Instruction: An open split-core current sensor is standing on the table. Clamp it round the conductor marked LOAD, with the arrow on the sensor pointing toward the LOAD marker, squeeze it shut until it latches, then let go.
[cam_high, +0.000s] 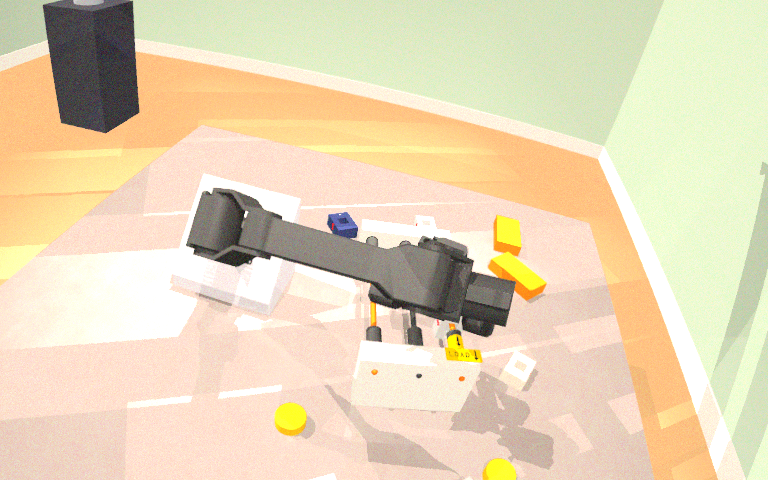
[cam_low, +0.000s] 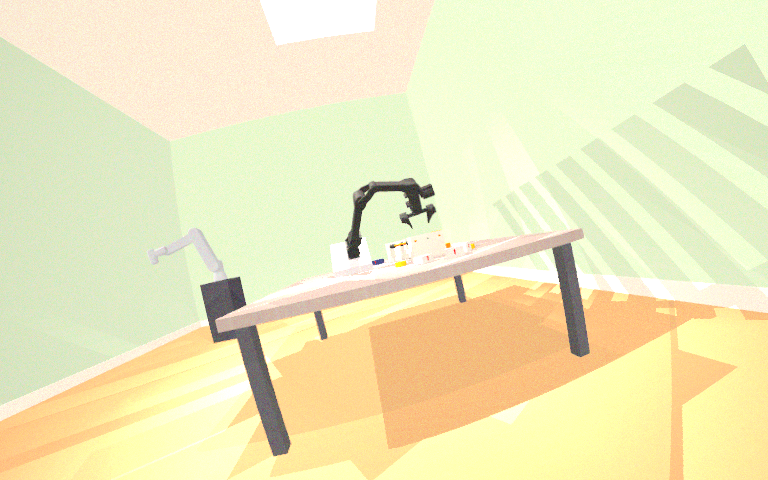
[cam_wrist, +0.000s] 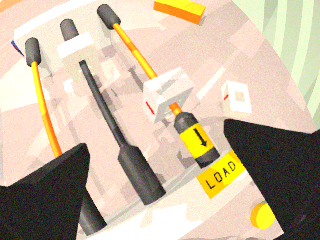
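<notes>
One white sensor (cam_wrist: 167, 95) surrounds the LOAD conductor (cam_wrist: 135, 52) beneath the open pincer (cam_low: 419, 219) (cam_wrist: 167, 162).

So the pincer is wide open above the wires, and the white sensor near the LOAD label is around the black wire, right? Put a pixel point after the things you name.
Not quite: that white sensor (cam_wrist: 167, 95) is around the orange wire (cam_wrist: 136, 51), as the wrist view shows. The pincer (cam_low: 419, 221) is indeed wide open above the wires.
</notes>
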